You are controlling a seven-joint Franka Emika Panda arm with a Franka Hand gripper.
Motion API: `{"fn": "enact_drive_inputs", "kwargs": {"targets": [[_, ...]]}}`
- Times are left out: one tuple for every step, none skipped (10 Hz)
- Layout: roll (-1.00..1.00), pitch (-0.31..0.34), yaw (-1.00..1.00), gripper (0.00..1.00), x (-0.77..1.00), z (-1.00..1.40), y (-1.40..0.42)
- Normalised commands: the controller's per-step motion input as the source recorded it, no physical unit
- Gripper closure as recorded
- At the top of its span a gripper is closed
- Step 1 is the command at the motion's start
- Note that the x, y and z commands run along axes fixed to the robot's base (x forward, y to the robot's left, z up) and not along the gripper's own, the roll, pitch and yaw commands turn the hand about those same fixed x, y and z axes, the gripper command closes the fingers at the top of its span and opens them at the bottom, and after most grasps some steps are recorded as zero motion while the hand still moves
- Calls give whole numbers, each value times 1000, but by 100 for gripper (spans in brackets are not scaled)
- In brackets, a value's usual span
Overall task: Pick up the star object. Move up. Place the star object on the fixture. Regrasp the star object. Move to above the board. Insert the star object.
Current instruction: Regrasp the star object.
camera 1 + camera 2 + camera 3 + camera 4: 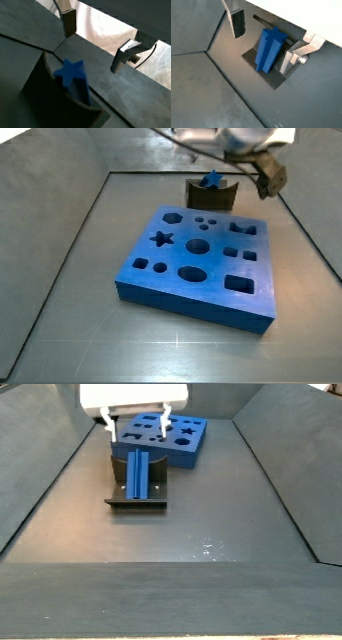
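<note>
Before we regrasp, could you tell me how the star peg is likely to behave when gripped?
The star peg looks rigid. Its ridged sides should resist rolling, though flat pads may catch only points. It leans on the fixture; the open claw hangs over it.

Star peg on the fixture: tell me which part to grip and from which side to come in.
Grip the star peg across its long flanks near mid-length, coming from above. It leans at a slant with its upper end in the fixture notch, so its upper half looks exposed. The hand hangs open above its far end, touching nothing.
</note>
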Motion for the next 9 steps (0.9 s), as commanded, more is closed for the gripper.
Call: {"fn": "enact_drive_inputs", "kwargs": {"targets": [[67, -47, -12, 0, 118, -1000, 22], [68, -38, -13, 0, 115, -958, 20], [69, -25, -8, 0, 97, -774, 10], [69, -22, 0, 0, 85, -645, 7], [68, -16, 7, 0, 75, -516, 4], [65, -10, 2, 0, 68, -365, -1], [70, -6, -4, 0, 55, -366, -1], [71, -5, -4, 0, 54, -366, 0], [72, -4, -4, 0, 54, -366, 0]]}}
